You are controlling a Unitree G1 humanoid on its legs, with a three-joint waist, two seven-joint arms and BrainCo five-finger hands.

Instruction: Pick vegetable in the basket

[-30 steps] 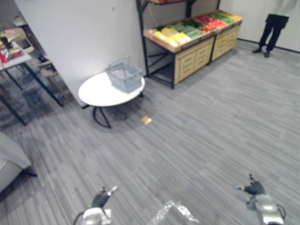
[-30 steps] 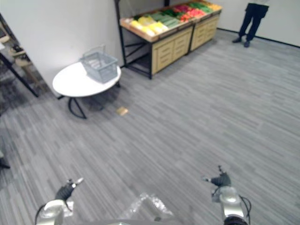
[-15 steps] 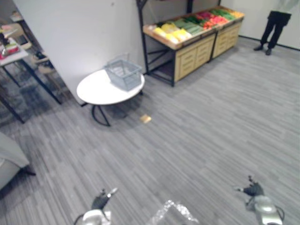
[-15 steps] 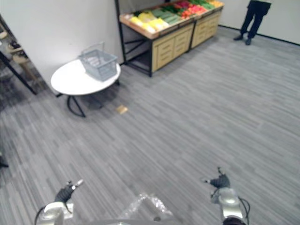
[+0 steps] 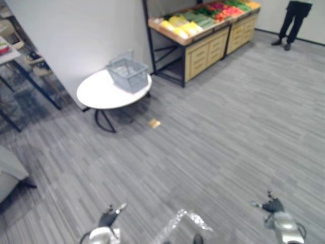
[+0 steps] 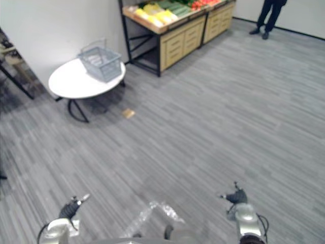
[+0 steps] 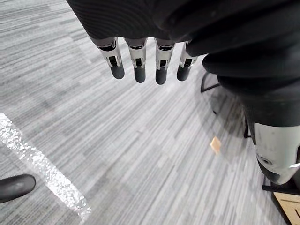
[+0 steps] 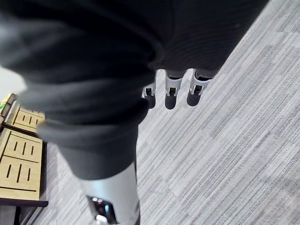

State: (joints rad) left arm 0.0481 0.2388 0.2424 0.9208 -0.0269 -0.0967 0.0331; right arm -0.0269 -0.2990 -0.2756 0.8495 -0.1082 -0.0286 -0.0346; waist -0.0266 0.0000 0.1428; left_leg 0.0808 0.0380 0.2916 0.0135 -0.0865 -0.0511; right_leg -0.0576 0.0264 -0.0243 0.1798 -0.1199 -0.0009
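You have done nothing of the task yet. Your left hand point(image 7: 139, 65) and right hand point(image 8: 171, 91) hang over the floor, fingers straight, empty. The basket point(image 5: 128, 75) sits on the table point(image 5: 99, 94), at the edge nearest the stand point(image 5: 203, 48), and looks empty. The vegetables point(image 5: 188, 23) lie along the stand's top.

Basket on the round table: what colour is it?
Grey, a wire mesh basket; it shows best in the left eye view.
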